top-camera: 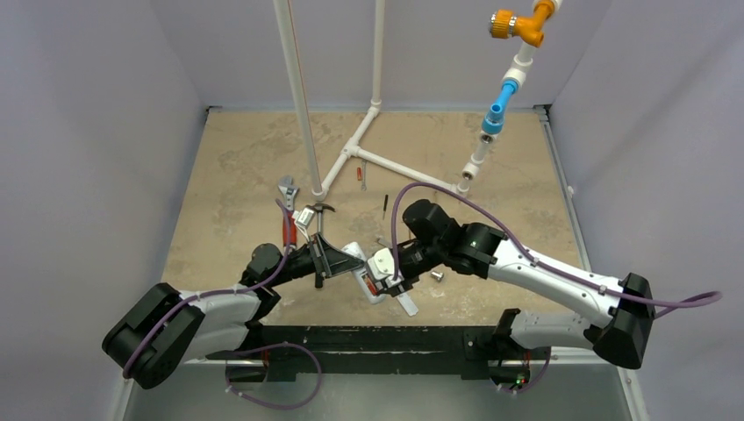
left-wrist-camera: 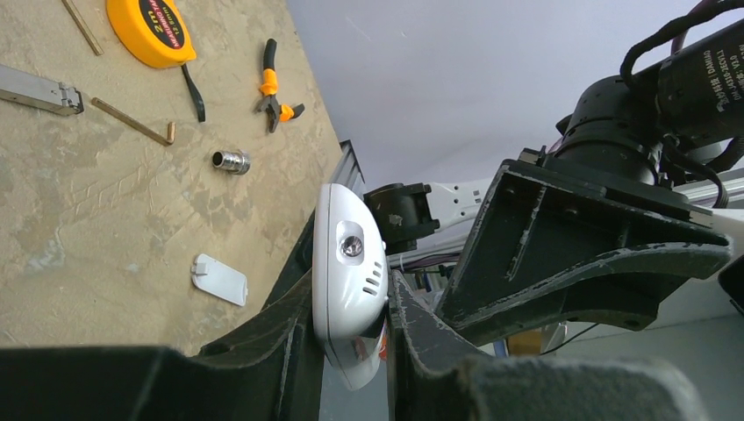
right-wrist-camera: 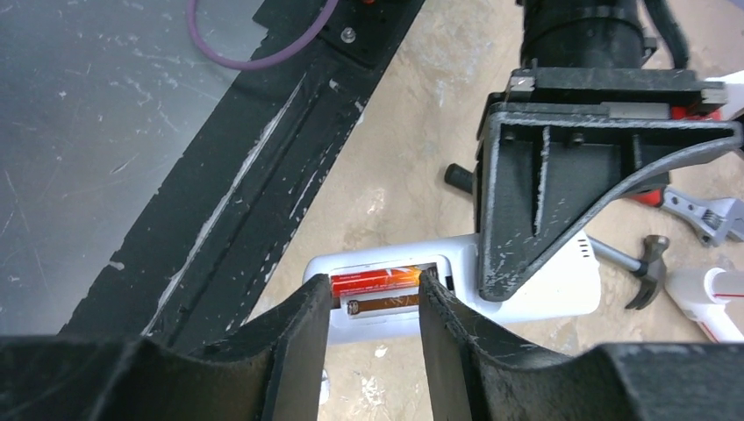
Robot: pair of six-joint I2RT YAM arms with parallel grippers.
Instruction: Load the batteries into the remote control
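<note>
One battery point(right-wrist-camera: 377, 281) lies in the far slot of the remote control point(right-wrist-camera: 575, 285) recess. The slot at its 6 o'clock holds a brownish battery. The left gripper point(left-wrist-camera: 351, 298) pinches the remote off the table point(top-camera: 228, 175), at 12 o'clock of the bases. The right gripper point(right-wrist-camera: 377, 294) is spread, straddling the recess. Back your right claw straight off without dragging the batteries, and hold the left clamp firm.
</note>
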